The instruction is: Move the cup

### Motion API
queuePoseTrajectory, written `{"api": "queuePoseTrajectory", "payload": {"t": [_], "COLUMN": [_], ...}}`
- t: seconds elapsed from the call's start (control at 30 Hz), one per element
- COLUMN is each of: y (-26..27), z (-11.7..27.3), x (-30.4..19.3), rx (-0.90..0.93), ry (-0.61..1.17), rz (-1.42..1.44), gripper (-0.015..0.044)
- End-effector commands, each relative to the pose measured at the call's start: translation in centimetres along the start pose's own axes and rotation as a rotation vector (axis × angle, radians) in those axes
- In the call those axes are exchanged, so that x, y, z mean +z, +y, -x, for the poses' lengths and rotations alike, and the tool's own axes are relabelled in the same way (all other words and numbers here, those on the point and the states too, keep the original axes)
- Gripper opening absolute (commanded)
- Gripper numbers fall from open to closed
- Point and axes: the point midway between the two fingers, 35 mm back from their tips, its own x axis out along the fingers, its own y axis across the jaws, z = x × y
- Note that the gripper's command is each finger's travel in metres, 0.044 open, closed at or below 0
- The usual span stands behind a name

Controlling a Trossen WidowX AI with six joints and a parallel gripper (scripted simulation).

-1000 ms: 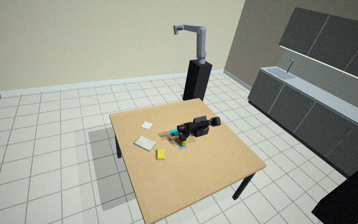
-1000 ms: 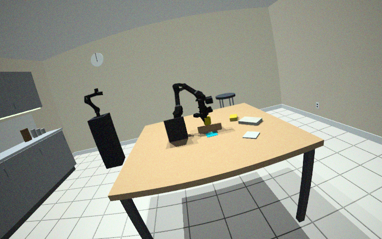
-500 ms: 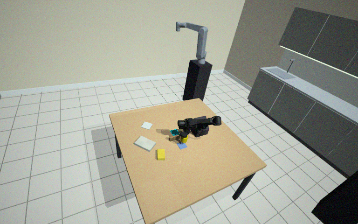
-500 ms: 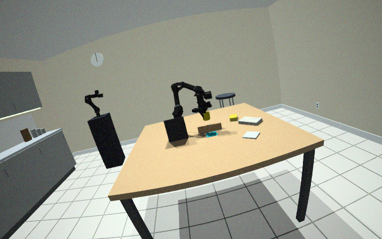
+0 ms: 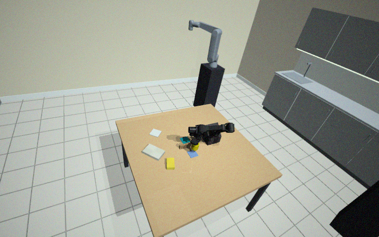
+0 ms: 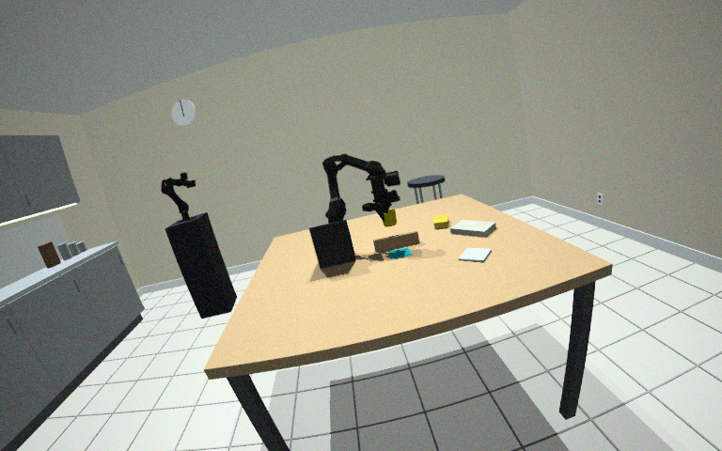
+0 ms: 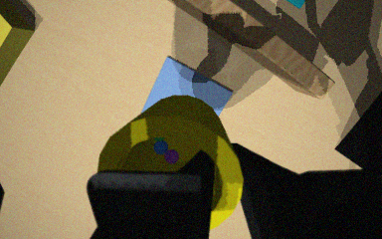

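The yellow cup hangs in the air, close to upright. My gripper is shut on its wall, one finger inside the cup and one outside. A blue marble and a purple marble lie inside, with a trace of green beside them. The blue pad is below the cup, partly hidden by it in the wrist view. The teal pad lies beyond the wooden barrier, under shadow.
The low wooden barrier stands between the pads. A yellow block, a pale flat box and a thin white tile lie farther out on the table.
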Motion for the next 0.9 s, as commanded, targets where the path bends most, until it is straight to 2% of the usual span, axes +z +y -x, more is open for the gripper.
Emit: {"api": "queuePoseTrajectory", "payload": {"t": [0.0, 0.87], "y": [0.0, -2.5], "z": [0.0, 0.1], "x": [0.0, 4.1], "rx": [0.000, 0.000], "ry": [0.000, -0.009], "rz": [-0.002, 0.004], "gripper": [0.0000, 0.0000]}}
